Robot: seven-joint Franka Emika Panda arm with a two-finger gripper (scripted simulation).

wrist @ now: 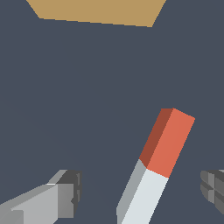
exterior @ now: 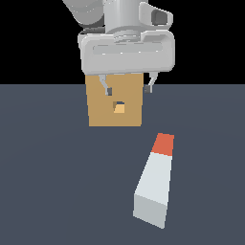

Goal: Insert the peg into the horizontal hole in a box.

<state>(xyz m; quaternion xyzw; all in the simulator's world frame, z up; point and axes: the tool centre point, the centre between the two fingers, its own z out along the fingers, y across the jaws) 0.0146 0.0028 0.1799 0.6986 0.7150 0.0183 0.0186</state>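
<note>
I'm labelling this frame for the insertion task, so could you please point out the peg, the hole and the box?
peg point(exterior: 154, 184): exterior view, on its pale top face.
hole point(exterior: 119, 108): exterior view, on its lighter orange inside.
box point(exterior: 98, 112): exterior view, on its tan front face, to the hole's left in this view.

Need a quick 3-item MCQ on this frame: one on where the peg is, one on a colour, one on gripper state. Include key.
1. Where is the peg?
A. lying on the floor
B. inside the hole
C. held in the gripper

2. What colour is the peg's short end?
A. blue
B. red-orange
C. green

3. What state is the gripper in?
A. shut on the peg
B. shut on the box
C. open, empty

Key: 1 A, it lies apart from the box and its hole. 2 B, both views show it. 3 C, fingers spread with nothing between.
</note>
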